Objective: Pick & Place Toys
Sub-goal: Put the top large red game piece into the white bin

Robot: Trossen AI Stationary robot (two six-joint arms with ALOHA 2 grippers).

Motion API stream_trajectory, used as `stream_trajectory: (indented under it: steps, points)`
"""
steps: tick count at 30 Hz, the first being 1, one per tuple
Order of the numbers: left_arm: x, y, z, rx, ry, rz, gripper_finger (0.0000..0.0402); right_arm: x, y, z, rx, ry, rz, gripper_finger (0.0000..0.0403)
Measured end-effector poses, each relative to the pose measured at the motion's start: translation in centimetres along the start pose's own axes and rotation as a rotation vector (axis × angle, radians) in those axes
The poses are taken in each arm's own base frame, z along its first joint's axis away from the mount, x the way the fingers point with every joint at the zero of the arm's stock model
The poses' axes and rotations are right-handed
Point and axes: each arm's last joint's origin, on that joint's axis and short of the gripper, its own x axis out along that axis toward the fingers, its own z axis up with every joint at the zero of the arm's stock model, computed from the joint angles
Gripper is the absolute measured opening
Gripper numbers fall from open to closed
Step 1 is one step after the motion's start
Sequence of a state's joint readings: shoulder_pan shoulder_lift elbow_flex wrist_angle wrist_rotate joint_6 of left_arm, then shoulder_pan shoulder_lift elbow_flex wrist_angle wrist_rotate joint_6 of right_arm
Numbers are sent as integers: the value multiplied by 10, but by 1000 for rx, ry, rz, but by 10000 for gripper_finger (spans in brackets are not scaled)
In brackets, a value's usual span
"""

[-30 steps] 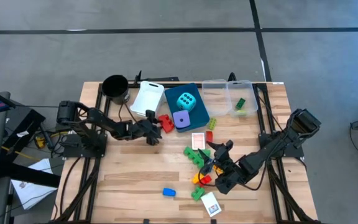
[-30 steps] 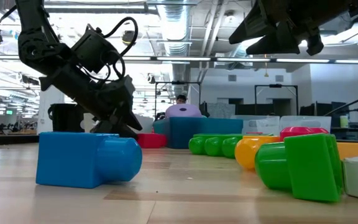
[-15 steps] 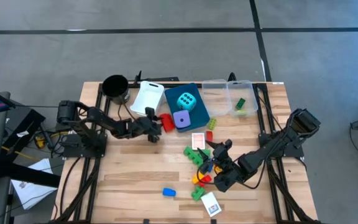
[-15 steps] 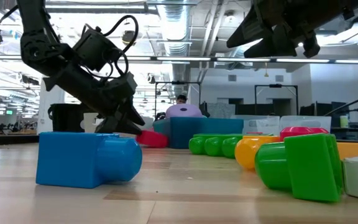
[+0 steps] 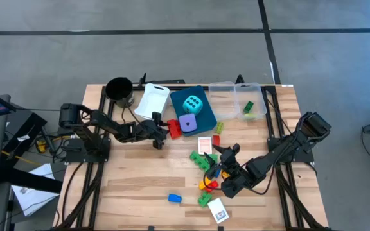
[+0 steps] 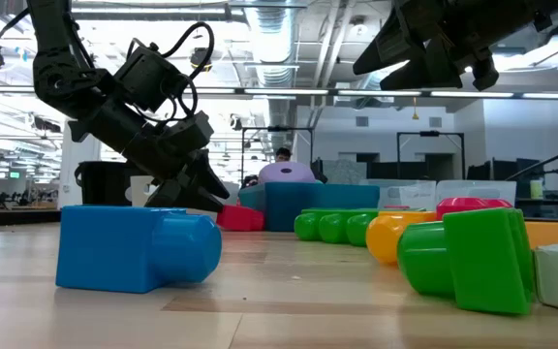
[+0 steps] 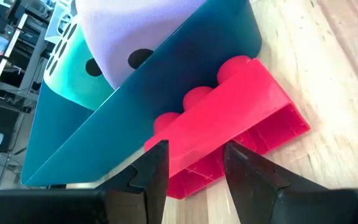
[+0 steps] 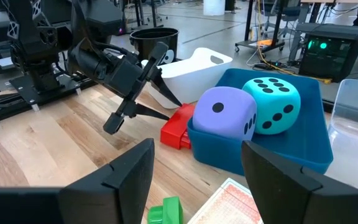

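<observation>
Reaching with parted, empty fingers, the left gripper (image 7: 191,171) faces the red brick (image 7: 232,118), likely light, rigid and slick: best pinched across its flat long sides.

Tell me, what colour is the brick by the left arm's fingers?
Red. The brick shows best in the left wrist view, lying against the blue bin.

2 black jointed arms, looping cables
</observation>
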State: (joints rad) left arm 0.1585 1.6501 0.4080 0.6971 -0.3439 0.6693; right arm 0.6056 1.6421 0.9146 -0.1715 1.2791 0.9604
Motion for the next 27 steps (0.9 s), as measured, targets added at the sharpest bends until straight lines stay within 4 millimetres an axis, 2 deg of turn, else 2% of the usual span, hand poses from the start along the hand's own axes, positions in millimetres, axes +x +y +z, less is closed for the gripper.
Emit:
stream_trajectory:
  steps: [5, 12, 20, 27]
  points:
    - [0, 0, 0, 0, 0, -1, 105, 0, 0, 0, 0, 0, 0, 234]
    - [0, 1, 1, -2, -6, 7, 10, 0, 0, 0, 0, 0, 0, 234]
    - [-3, 7, 7, -50, -58, 52, 1, 0, 0, 0, 0, 0, 0, 234]
    - [-22, 22, 22, -71, -93, 130, 0, 0, 0, 0, 1, 5, 4, 234]
